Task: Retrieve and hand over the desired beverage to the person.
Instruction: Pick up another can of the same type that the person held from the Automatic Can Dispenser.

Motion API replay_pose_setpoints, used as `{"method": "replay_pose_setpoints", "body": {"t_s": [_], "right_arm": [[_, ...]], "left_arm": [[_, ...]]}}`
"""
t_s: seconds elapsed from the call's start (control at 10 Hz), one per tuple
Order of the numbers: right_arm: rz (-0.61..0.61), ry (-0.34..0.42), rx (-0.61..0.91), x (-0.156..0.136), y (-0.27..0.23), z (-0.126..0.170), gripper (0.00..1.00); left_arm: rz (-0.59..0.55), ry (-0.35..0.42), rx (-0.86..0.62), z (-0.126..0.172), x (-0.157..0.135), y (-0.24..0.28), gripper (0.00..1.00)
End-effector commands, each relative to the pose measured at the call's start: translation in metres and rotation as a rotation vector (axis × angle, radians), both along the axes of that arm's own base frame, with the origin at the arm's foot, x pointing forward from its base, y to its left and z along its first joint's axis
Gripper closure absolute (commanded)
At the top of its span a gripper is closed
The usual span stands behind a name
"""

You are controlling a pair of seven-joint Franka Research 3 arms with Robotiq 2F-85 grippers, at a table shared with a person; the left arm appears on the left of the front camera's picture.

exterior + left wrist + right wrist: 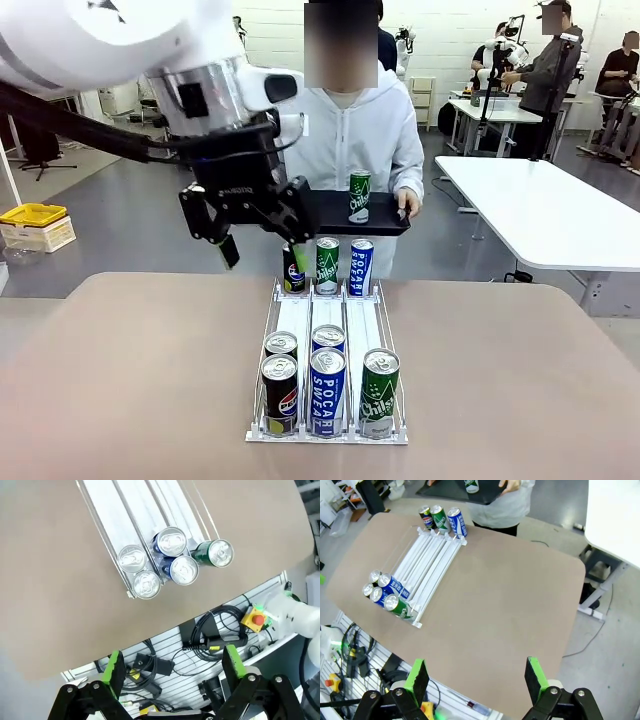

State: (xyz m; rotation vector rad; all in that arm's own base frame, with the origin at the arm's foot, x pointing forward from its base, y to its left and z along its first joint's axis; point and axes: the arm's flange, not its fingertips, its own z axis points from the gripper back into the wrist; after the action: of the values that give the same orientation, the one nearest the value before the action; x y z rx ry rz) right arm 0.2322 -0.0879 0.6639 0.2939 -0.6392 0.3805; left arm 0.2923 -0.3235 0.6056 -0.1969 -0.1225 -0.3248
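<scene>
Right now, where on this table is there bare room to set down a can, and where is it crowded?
Bare: the table left of the rack and right of it, out to the edges; also the lane middles between the can groups. Crowded: five near cans, three far cans, with the open left gripper hanging well clear of them.

I note the left gripper [260,250] hides 1 end of the flat black tray [375,215] held by the person [350,130]. In the right wrist view, the top edge cuts off that tray and the green can [472,485] on it.
</scene>
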Motion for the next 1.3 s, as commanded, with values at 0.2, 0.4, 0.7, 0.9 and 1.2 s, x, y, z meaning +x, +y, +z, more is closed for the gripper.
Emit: {"method": "replay_pose_setpoints", "body": {"t_s": [0.2, 0.4, 0.7, 0.9, 1.2], "right_arm": [[-0.008, -0.002, -0.001, 0.002, 0.0, 0.0, 0.0], [-0.008, -0.002, -0.001, 0.002, 0.0, 0.0, 0.0], [-0.008, -0.002, -0.001, 0.002, 0.0, 0.0, 0.0], [-0.008, -0.002, -0.001, 0.002, 0.0, 0.0, 0.0], [-0.008, -0.002, -0.001, 0.002, 0.0, 0.0, 0.0]], "left_arm": [[0.0, 0.0, 0.0, 0.0, 0.0, 0.0, 0.0], [0.0, 0.0, 0.0, 0.0, 0.0, 0.0, 0.0], [0.0, 0.0, 0.0, 0.0, 0.0, 0.0, 0.0], [0.013, 0.014, -0.003, 0.0, 0.001, -0.003, 0.0], [0.112, 0.018, 0.097, -0.039, -0.008, -0.047, 0.0]]}}
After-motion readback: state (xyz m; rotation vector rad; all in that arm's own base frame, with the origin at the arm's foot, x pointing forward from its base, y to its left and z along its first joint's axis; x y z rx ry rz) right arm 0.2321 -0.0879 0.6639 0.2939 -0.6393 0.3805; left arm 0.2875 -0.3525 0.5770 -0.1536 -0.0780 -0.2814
